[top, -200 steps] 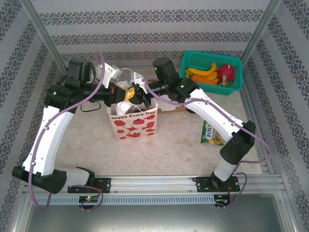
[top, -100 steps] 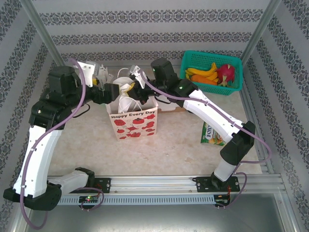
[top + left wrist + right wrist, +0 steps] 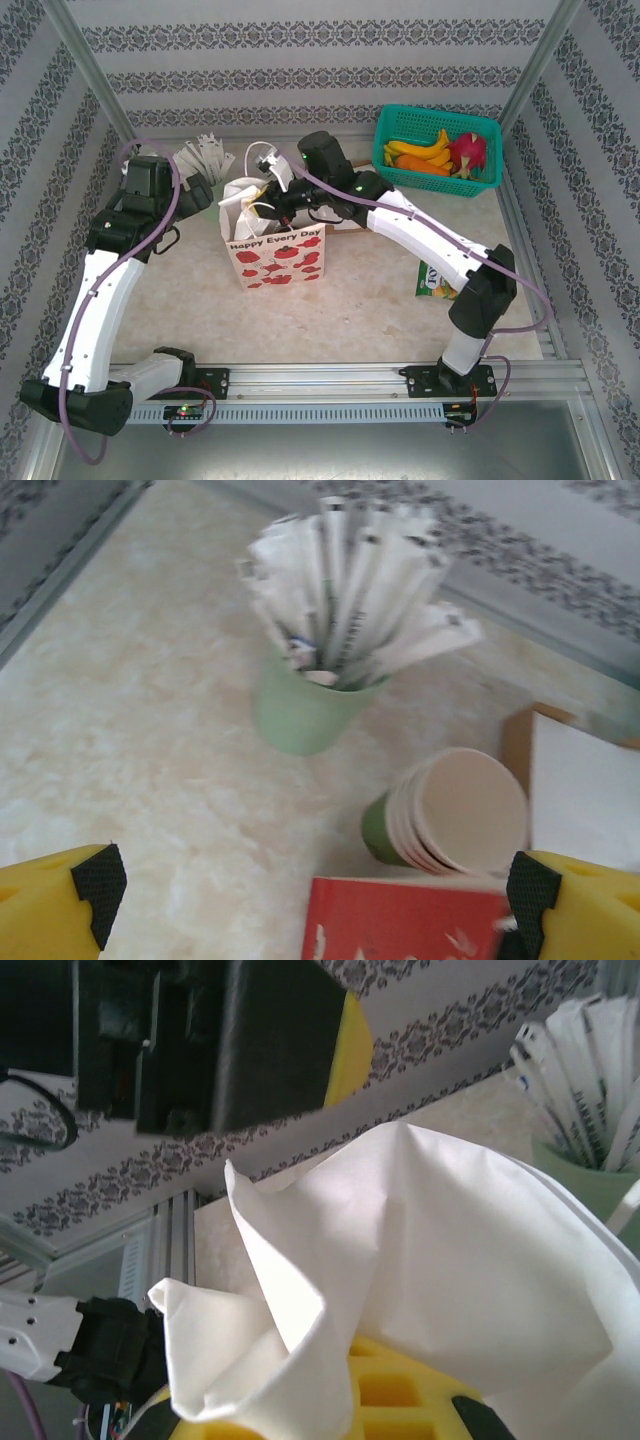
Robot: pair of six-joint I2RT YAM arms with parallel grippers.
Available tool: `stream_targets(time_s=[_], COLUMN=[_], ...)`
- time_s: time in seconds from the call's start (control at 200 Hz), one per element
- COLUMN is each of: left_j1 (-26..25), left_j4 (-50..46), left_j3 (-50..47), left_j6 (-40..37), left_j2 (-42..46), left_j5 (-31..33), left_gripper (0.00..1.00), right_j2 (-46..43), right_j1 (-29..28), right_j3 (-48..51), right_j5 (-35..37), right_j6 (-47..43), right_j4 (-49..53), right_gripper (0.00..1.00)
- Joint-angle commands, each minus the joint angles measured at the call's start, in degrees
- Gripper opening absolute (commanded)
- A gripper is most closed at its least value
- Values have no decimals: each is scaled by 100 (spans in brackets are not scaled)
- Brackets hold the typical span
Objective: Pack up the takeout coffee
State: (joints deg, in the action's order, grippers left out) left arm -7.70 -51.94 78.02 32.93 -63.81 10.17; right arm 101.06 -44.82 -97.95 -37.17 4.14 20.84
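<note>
A stack of paper cups (image 3: 450, 815) with dark green sides and cream insides lies on its side just behind the red-printed gift bag (image 3: 276, 256); no lids show. My left gripper (image 3: 320, 920) hangs above them, wide open with nothing between its yellow fingertips (image 3: 60, 900). In the top view it (image 3: 205, 190) sits left of the bag. My right gripper (image 3: 262, 195) is at the bag's mouth, shut on a crumpled white paper (image 3: 400, 1260) that drapes over its yellow finger (image 3: 400, 1400).
A pale green cup of wrapped sticks (image 3: 300, 705) stands behind the cups. A white box on brown cardboard (image 3: 590, 790) lies to their right. At the back right is a teal basket (image 3: 480, 178) of fruit, and a green snack packet (image 3: 437, 275) lies right of the bag.
My left arm has pulled back to the left, away from the bag's mouth. My right gripper has stayed over the bag, holding the white paper.
</note>
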Motion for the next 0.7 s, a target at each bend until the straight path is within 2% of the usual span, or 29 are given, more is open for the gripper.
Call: stream_targets(time_s=[0.0,0.12,0.25,0.305,0.545,0.694], left_j1=[181,191,195,190,195,191], left_j4=[-172,-148,-19,98,305,269], left_j3=[-349,-696,-1123,-1271,-1327,-1149], left_j6=[600,815,1138,1194,1118,1036], left_j2=[-24,-234,-433,-466,-612,-718], left_j5=[209,-189,-729,-875,-989,-952], left_gripper=[99,99,99,99,99,99], right_j2=[361,659,755,788,336,-81], right_j1=[-115,-106,-124,-119,-47,-12], right_j3=[-10,-199,-102,-143,-43,83], right_j5=[-345,-492,-633,-497,-162,616], right_j6=[-262,-270,-674,-717,-1092,-1421], right_j4=[51,101,191,297,462,653], right_gripper=[2,5,19,21,54,61])
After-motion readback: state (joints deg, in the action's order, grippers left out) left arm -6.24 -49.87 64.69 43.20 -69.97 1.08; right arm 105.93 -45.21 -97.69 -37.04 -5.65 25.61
